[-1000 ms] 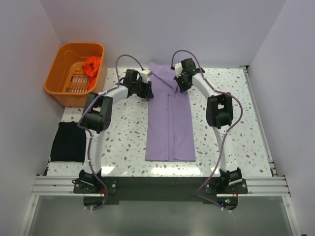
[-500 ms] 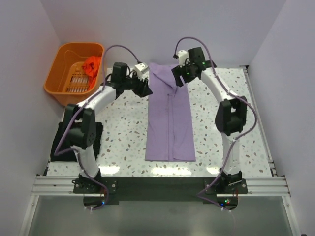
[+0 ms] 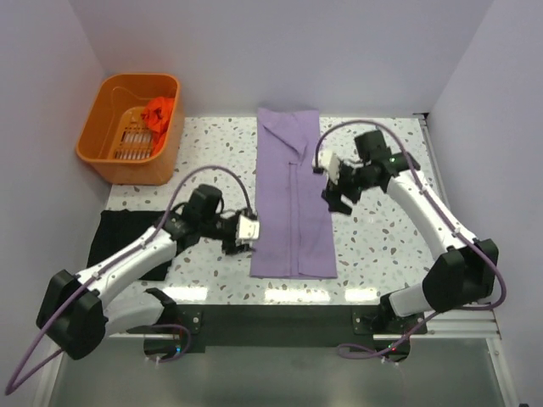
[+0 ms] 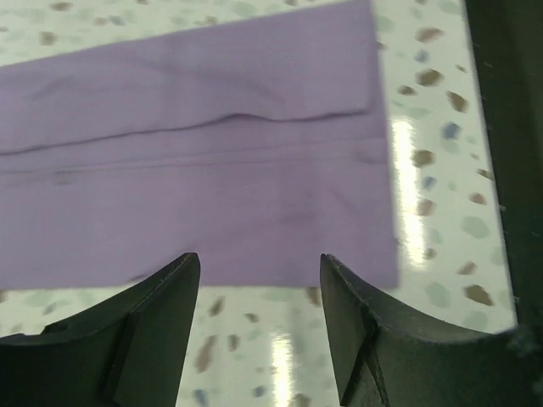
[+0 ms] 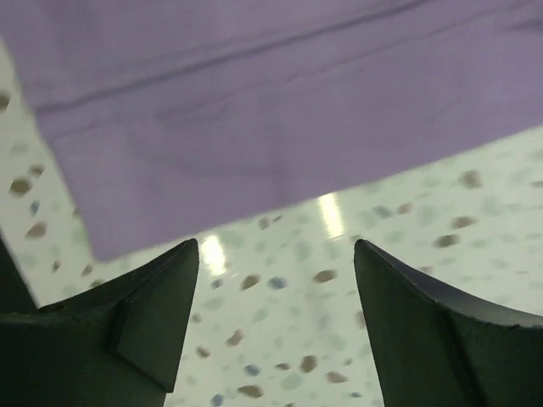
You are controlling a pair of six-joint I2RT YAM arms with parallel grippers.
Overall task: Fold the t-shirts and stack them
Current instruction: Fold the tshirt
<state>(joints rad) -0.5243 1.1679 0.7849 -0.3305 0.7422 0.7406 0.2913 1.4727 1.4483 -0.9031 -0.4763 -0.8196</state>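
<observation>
A lilac t-shirt (image 3: 291,199), folded lengthwise into a long strip, lies flat down the middle of the table. My left gripper (image 3: 252,231) is open just left of its near-left corner, with nothing between the fingers; the left wrist view shows the lilac t-shirt (image 4: 195,161) beyond my left gripper (image 4: 259,275). My right gripper (image 3: 333,198) is open beside the strip's right edge, over bare table; the right wrist view shows the lilac t-shirt (image 5: 254,102) ahead of my right gripper (image 5: 276,259). A folded black t-shirt (image 3: 113,246) lies at the left, partly behind my left arm. An orange-red t-shirt (image 3: 159,113) sits crumpled in the basket.
The orange slotted basket (image 3: 114,157) stands at the far left corner. The speckled table (image 3: 386,246) ends at a metal rail along the near edge. Walls close in the back and both sides.
Both arms have drawn back from the shirt's far end, the left to its near-left corner, the right to its right side. Both grippers have opened and let go of the cloth.
</observation>
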